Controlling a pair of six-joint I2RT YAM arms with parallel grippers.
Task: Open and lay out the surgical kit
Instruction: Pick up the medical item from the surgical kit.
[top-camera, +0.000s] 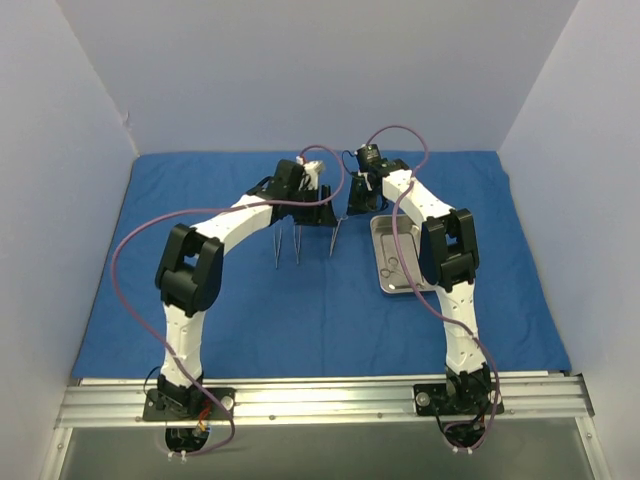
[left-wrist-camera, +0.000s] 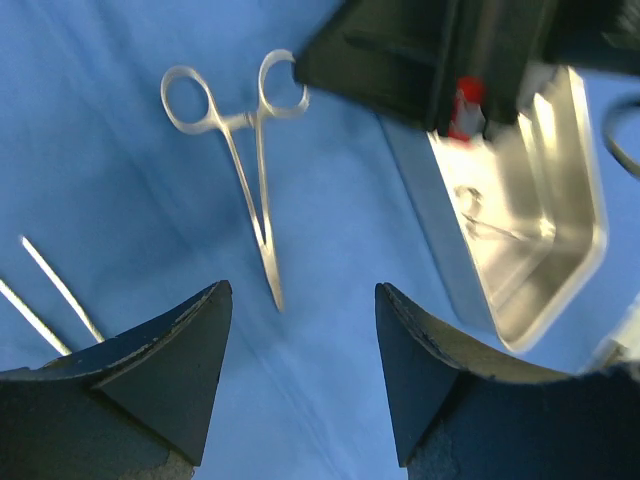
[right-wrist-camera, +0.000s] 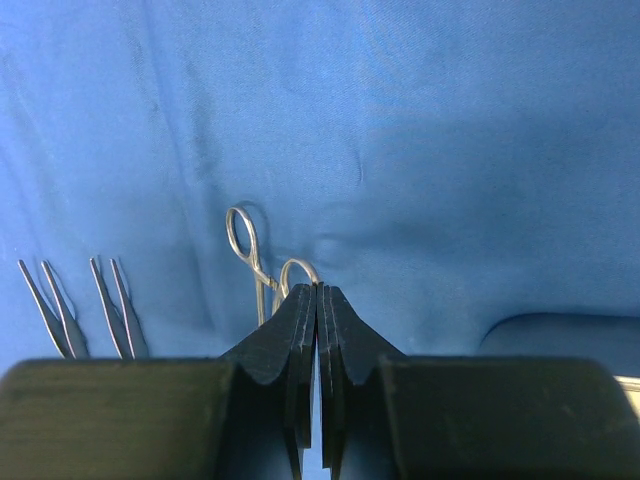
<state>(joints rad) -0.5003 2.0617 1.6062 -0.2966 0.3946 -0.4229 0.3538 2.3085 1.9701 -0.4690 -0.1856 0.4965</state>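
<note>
Top external view, stock as I read it: drape (top-camera: 300, 320) opened and spread flat over the surface; tray (top-camera: 408, 284) unwrapped, right of centre; three instruments (top-camera: 298, 245) laid in a row just left of it. Fourth instrument (top-camera: 392, 267) appears to lie inside the tray, so I judge that item outstanding, plus any straightening of the row. Left gripper (left-wrist-camera: 300, 375): spread wide, empty, above the row's rightmost piece. Right gripper (right-wrist-camera: 318, 330): pressed together, tips pinching one of its ring handles (right-wrist-camera: 255, 255).

Pale walls (top-camera: 300, 70) on three sides, metal rail (top-camera: 320, 400) nearest.
</note>
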